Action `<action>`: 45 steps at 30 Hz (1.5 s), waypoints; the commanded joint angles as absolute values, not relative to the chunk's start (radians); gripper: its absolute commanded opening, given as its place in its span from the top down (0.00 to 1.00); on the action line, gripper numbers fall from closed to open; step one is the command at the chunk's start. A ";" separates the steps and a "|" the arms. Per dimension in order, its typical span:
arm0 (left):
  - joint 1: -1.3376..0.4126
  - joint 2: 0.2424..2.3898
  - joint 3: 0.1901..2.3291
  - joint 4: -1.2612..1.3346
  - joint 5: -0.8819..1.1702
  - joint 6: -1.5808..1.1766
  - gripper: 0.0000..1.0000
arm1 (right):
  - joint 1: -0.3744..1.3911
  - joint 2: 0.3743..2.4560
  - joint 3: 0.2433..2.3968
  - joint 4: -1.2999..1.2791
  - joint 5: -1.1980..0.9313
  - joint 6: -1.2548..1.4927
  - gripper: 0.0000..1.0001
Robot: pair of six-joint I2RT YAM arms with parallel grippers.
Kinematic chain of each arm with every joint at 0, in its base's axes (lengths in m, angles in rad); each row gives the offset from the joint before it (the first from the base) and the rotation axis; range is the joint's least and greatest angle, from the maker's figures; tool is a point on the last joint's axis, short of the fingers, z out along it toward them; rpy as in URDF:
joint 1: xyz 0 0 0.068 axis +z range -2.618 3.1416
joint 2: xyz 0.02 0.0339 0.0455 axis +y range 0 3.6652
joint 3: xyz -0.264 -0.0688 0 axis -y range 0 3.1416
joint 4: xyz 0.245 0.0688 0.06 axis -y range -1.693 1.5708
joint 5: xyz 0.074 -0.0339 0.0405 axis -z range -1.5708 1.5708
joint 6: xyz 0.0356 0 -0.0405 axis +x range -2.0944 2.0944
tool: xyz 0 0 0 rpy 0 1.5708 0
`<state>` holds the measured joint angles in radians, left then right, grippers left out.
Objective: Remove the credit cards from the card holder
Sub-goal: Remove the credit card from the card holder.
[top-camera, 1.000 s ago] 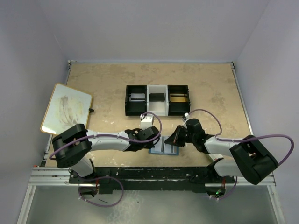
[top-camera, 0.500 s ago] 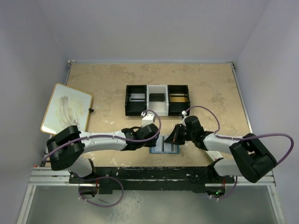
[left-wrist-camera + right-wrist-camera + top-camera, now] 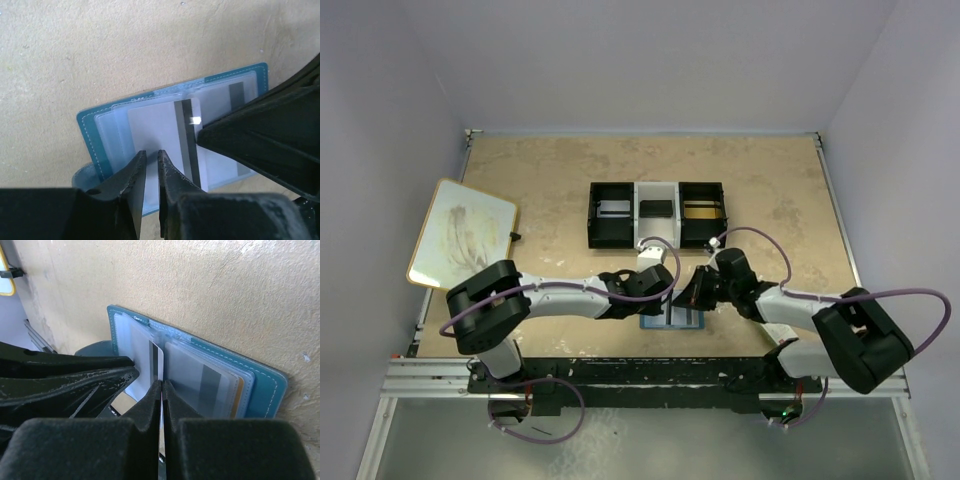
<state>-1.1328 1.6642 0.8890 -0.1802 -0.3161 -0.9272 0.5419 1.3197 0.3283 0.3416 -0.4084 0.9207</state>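
Note:
The blue card holder (image 3: 672, 320) lies open near the table's front edge, its blue border (image 3: 90, 131) framing clear pockets. A pale grey-white credit card (image 3: 155, 127) with a dark stripe lies on the left pocket. My left gripper (image 3: 151, 156) hovers over this card's near edge, its jaws a narrow slit apart with nothing seen between them. My right gripper (image 3: 161, 384) is shut, its tips touching the card's edge by the stripe. Whether that edge is pinched I cannot tell. A gold credit card (image 3: 241, 390) shows in the right pocket behind another striped card (image 3: 210, 385).
A black-and-white compartment tray (image 3: 592, 215) stands behind the holder at mid-table. A white board (image 3: 460, 235) rests at the left edge. Both grippers (image 3: 665, 300) (image 3: 692, 297) crowd the holder, fingertips close together.
My left arm has shifted right, further over the holder; its jaws parted and have narrowed again. The right gripper stays shut and has barely moved.

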 commanded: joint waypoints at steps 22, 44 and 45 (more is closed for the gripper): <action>-1.132 1.637 0.861 -0.213 -0.344 -0.932 0.91 | 0.537 1.354 0.207 0.632 -0.481 1.019 0.78; -1.135 1.641 0.856 -0.193 -0.325 -0.931 0.92 | 0.533 1.318 0.192 0.634 -0.462 1.048 0.73; -1.135 1.640 0.857 -0.195 -0.329 -0.932 0.92 | 0.533 1.323 0.190 0.652 -0.461 1.053 0.73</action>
<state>-1.1332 1.6562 0.8703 -0.1806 -0.3283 -0.9318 0.5358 1.2991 0.2050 0.5491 -0.4568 1.0355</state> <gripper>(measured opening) 0.078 0.258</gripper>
